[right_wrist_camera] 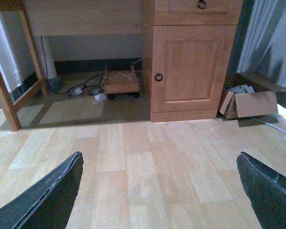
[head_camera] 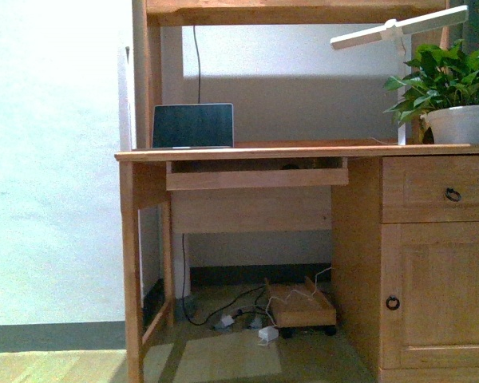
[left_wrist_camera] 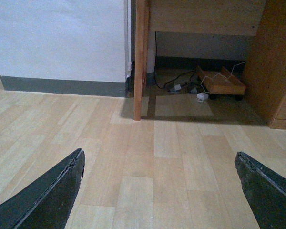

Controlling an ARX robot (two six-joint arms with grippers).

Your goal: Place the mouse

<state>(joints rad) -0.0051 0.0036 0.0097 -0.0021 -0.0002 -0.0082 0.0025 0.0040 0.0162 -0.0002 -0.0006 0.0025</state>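
Note:
I cannot make out the mouse with certainty in any view. A small dark bump [head_camera: 290, 167] shows on the desk's pull-out shelf [head_camera: 255, 177], too small to identify. A laptop [head_camera: 192, 126] stands open on the wooden desk [head_camera: 303, 151]. My left gripper [left_wrist_camera: 159, 155] is open over bare wood floor, well short of the desk's left leg [left_wrist_camera: 141, 57]. My right gripper [right_wrist_camera: 159, 155] is also open above the floor, facing the desk's cupboard door [right_wrist_camera: 193, 67]. Both hold nothing. Neither arm shows in the front view.
A potted plant [head_camera: 455, 88] and a white lamp [head_camera: 399, 28] stand on the desk's right end. Under the desk lie cables [head_camera: 231, 307] and a small wheeled wooden stand [head_camera: 301, 307]. An open cardboard box [right_wrist_camera: 248, 102] sits on the floor beside the cupboard.

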